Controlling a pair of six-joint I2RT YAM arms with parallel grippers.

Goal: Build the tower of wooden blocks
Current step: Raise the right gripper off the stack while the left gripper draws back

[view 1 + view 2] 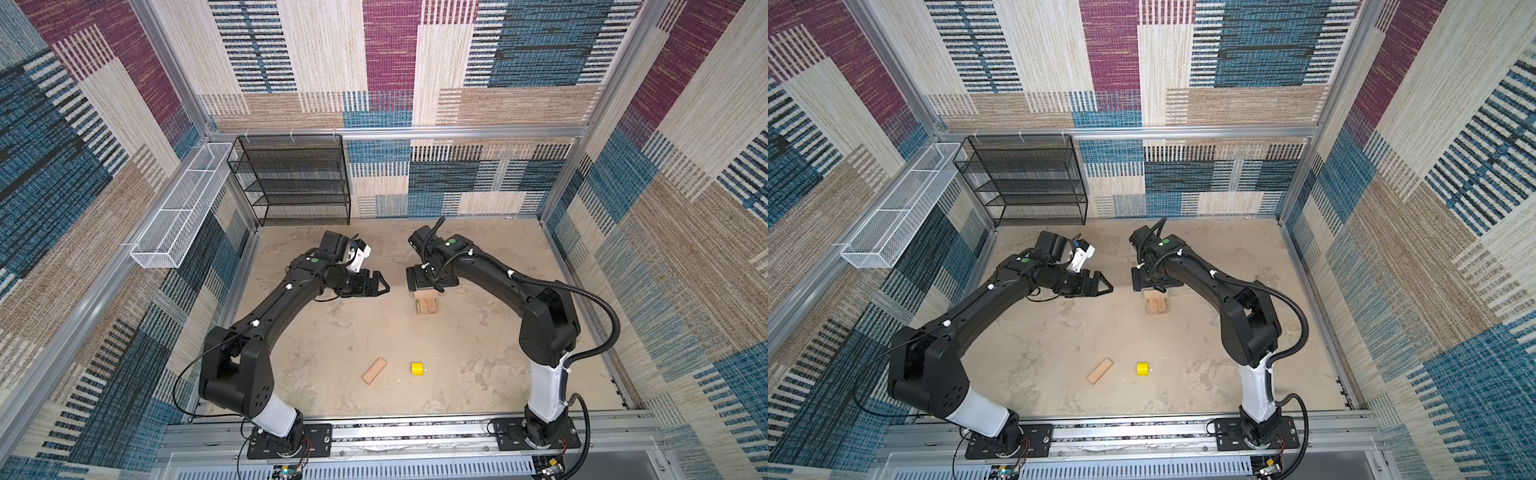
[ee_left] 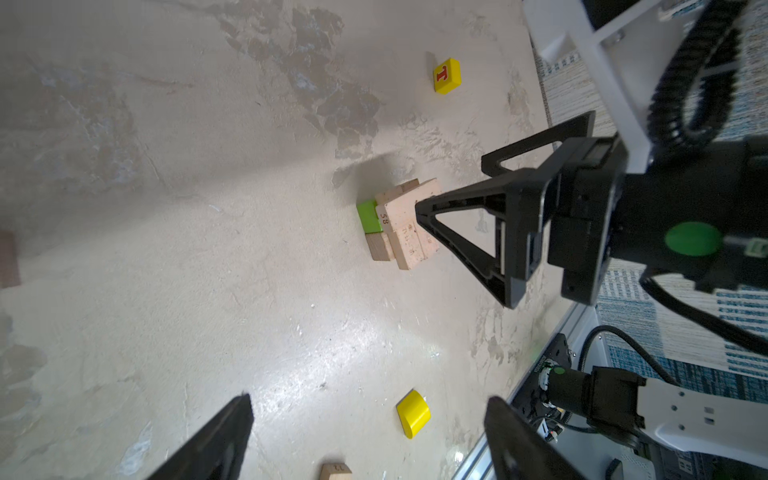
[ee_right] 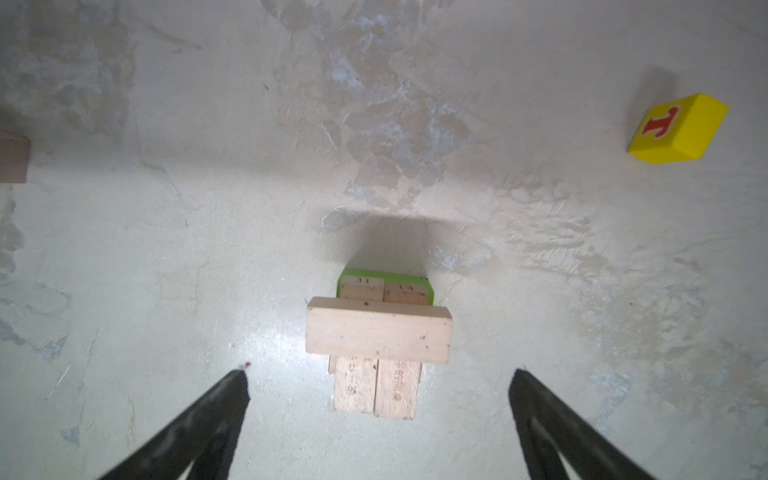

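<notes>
jaws gape empty on both grippers; right gripper (image 3: 380, 374) hovers over the tower (image 3: 378, 330); the loose tan plank (image 1: 374, 370) lies diagonally, seemingly nearer the left gripper (image 1: 384, 286).

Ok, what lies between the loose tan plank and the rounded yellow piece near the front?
Nothing: both top views show only bare tabletop between the plank and the rounded yellow piece.

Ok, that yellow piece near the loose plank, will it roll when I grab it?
Possibly: the yellow piece shows one curved side, so it may rock or roll if nudged. It looks small and solid, so it is probably light and stiff.
</notes>
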